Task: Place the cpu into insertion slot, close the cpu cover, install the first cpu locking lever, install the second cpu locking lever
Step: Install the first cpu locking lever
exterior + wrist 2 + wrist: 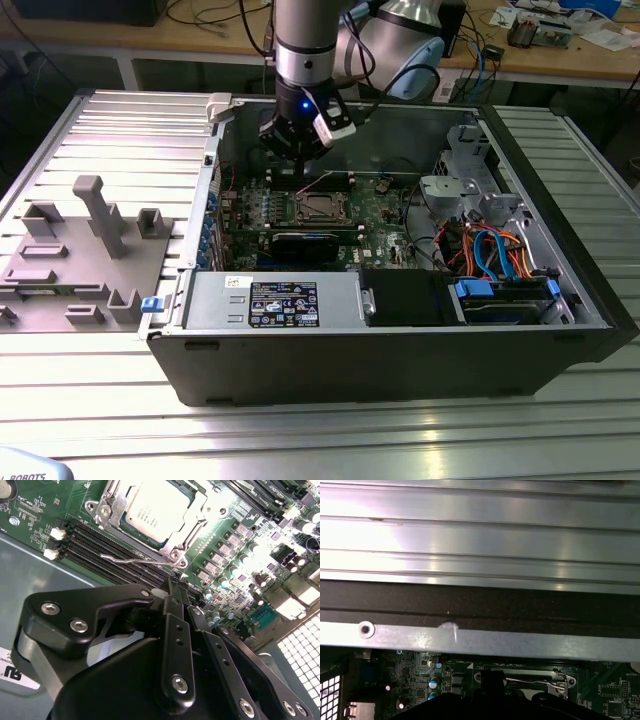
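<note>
While the fingers (pixel 175 587) appear drawn together with nothing between them, they hang just above the memory slots (pixel 115 550) beside the socket, close to a thin wire lever (pixel 132 559) that runs along the socket's near edge. The chip (pixel 157 510) already sits in its slot (pixel 319 208), and the cover (pixel 192 517) looks folded down flat around it, so those two steps seem done. Whether this lever is fully hooked under its catch I cannot tell; it looks slightly raised, so I judge the locking work unfinished. Around this lies the green board (pixel 35 505), inside the open computer case (pixel 400 340) on the ribbed metal surface (pixel 110 130).
</note>
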Robot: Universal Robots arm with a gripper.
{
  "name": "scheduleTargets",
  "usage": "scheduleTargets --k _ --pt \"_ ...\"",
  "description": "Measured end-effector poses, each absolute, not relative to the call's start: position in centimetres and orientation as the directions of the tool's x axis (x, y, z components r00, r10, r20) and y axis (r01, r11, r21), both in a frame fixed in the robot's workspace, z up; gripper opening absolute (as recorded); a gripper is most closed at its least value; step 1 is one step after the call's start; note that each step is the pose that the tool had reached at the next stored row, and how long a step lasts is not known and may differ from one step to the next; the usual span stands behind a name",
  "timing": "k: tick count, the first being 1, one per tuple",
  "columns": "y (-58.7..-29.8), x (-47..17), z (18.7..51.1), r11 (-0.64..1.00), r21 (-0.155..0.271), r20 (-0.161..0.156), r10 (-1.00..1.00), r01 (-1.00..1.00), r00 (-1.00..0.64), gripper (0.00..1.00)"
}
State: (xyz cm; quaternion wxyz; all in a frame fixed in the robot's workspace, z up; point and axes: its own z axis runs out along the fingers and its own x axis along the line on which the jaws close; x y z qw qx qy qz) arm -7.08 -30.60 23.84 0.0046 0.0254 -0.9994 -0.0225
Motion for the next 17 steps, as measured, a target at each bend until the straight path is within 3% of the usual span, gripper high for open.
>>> scheduleTargets --k 17 --pt "-30.6 -6.0 23.3 0.998 0.045 0.008 -0.051 -0.051 -0.999 0.11"
